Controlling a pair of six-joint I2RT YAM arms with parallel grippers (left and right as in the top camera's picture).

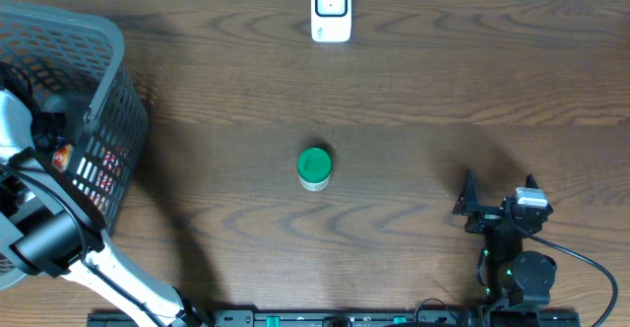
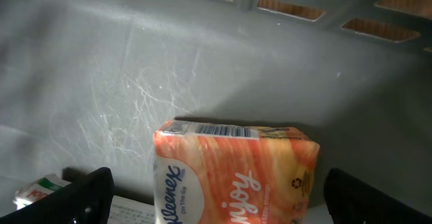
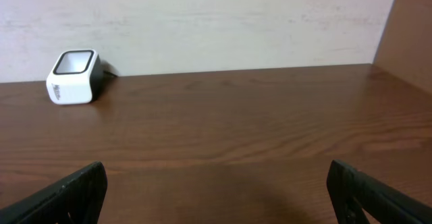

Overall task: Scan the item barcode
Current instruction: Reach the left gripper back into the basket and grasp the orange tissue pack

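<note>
Overhead view: the dark, wood-grained desk [image 1: 413,91] carries a grey plastic lattice basket [image 1: 123,135] at its left edge, a white, rounded-square scanner [image 1: 331,10] with a dark window at the middle of the far edge, and a small round tub [image 1: 314,167] with a green lid near the centre. My right hand [image 1: 499,194] sits by the near right corner, its two black fingers spread wide apart and holding nothing; from its wrist I see only bare wood between them and the scanner [image 3: 73,77] far off to the left against a pale wall. My left arm reaches into the basket. From the left wrist, the left hand [image 2: 229,200] is likewise fully apart above the basket's scuffed, matt grey floor [image 2: 135,69], and a soft orange tissue pack [image 2: 270,163] in glossy film lies between the fingers, touching neither. I can read a barcode [image 2: 214,129] on the pack's upper end. A small white packet [image 2: 37,187] lies just beside the left finger.
</note>
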